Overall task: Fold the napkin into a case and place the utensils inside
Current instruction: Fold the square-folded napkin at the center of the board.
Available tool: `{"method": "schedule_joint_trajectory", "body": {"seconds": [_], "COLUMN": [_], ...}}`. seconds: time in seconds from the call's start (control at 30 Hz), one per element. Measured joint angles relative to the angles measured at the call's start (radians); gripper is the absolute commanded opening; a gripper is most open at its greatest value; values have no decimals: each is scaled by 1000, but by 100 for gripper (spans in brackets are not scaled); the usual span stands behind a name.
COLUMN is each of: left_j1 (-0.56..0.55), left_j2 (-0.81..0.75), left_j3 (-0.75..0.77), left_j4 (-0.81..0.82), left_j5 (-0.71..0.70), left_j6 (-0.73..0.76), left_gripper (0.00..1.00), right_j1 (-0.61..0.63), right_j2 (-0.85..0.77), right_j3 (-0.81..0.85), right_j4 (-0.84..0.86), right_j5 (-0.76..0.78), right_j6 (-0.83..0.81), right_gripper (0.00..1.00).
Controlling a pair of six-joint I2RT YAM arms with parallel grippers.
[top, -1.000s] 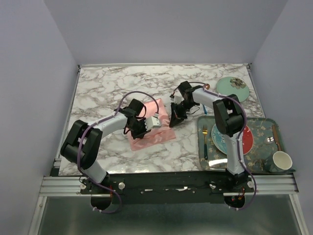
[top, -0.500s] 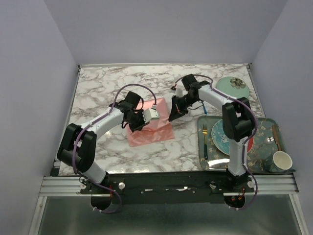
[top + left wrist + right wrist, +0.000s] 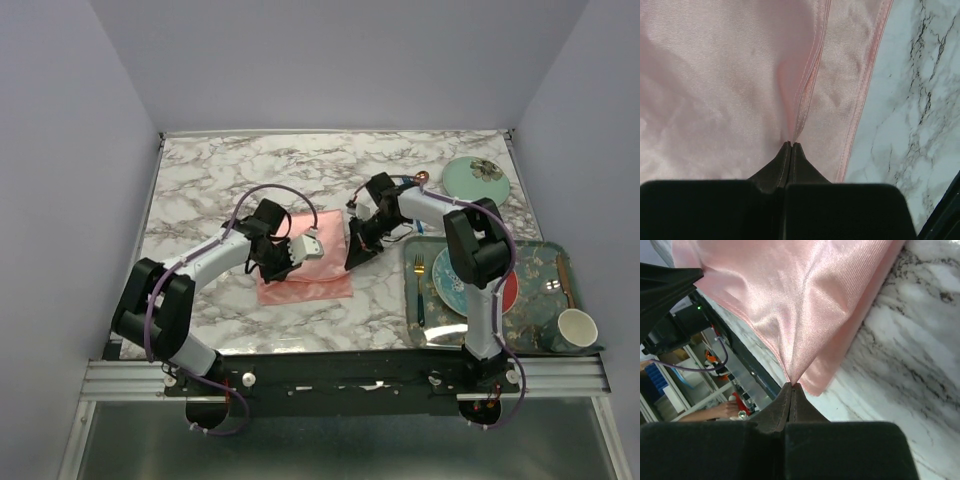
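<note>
Both arms have pulled nearer; the napkin [image 3: 318,282] lies mid-scene (left of the tray [image 3: 530,312]), left gripper [image 3: 791,144] and right gripper [image 3: 791,384] each pressed together, pinching a raised fold of it.

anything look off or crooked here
Nothing is spilled or damaged. The napkin is only part-folded. The left pincer nips a hem into a raised pucker, and the layer edges beside it do not line up. The right pincer holds a corner tented up off the marble table.
</note>
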Motion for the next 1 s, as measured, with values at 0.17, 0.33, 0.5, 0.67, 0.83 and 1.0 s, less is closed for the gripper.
{"method": "schedule_joint_trajectory", "body": {"seconds": [0.17, 0.33, 0.5, 0.67, 0.83, 1.0], "left_j1": [-5, -5, 5, 10, 9, 8], "left_j2": [61, 78, 55, -19, -2, 68], "left_j3": [-43, -43, -46, -50, -47, -5], "left_j4": [41, 67, 87, 122, 180, 224], "left_j5": [-8, -14, -9, 3, 2, -2], "left_j6": [1, -6, -19, -34, -60, -95], "left_gripper": [0, 44, 48, 50, 49, 47], "right_j1": [7, 7, 5, 3, -6, -27], "right_j2": [65, 114, 147, 183, 229, 213], "right_j3": [9, 31, 106, 196, 320, 364], "right_j4": [5, 5, 0, 4, 8, 18], "right_j5": [15, 46, 66, 91, 133, 143], "right_j6": [0, 0, -6, -18, -67, -113], "right_gripper": [9, 10, 10, 10, 26, 46]}}
